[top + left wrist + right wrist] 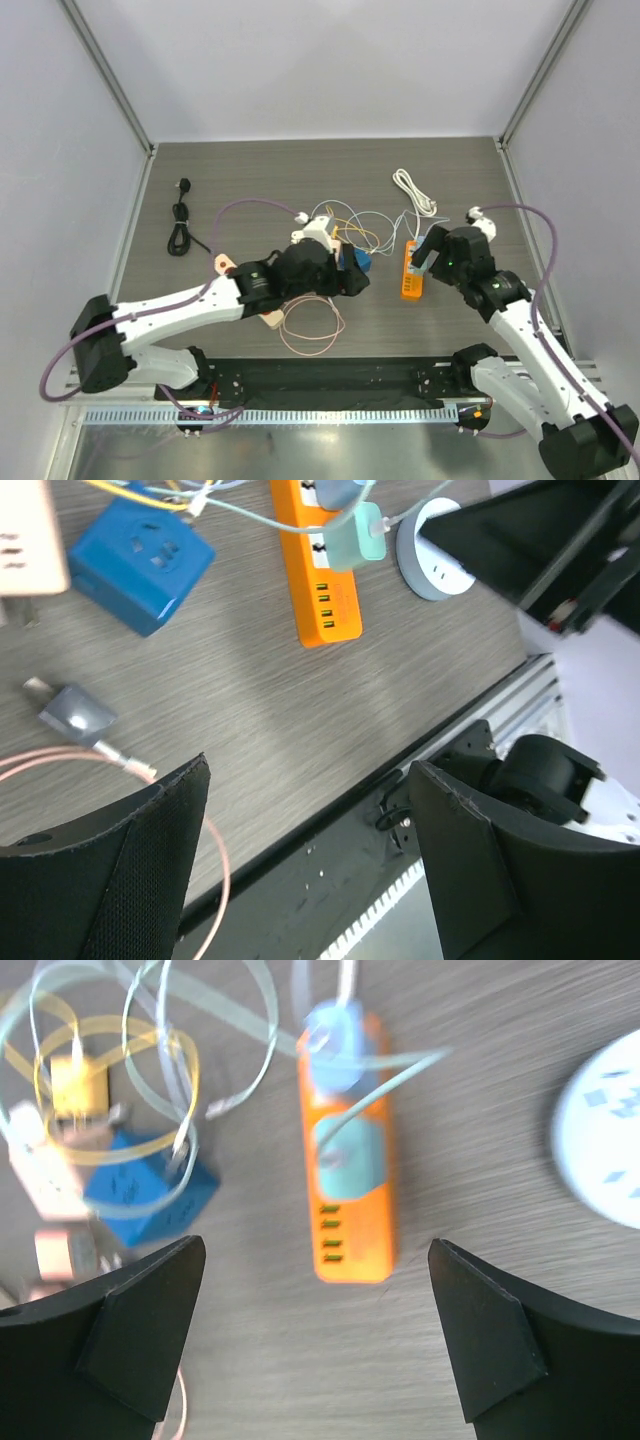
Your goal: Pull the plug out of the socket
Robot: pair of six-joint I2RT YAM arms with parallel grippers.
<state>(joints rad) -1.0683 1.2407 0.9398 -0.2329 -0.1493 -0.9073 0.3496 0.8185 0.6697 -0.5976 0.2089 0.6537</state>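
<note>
Top external view: I read the orange power strip (412,275) as a long, rectangular plastic bar lying flat on the dark, wood-grained table (240,180). The right gripper (428,257) hangs at the strip's right edge, over its far half. The left gripper (347,279) sits just left of the strip, beside a blue cube socket (361,262). A tangle of thin white and yellow wires (350,225) lies to the strip's far left. A coiled white cable (413,190) lies beyond its far end, a pink cable loop (312,325) to its near left, and a bundled black cable (180,228) well to its left. At this size I cannot tell the plugs on the strip apart.

Left wrist view: both matte black fingers (130,880) are spread wide with nothing between them. The strip lies ahead of them, with four small USB slots (338,602) at its near end. A teal plug (357,535), rounded and smooth, is seated in the strip just beyond those slots. A white round disc (433,565) lies just right of the strip. A silver metal connector (75,712) lies well to its left.

Right wrist view (blurred): the right arm's fingers (130,1330) are spread and empty, and the strip's near end shows in the gap between their tips. The teal plug is seated mid-strip, and a second, pale blue plug (335,1032) sits at the strip's far end.
</note>
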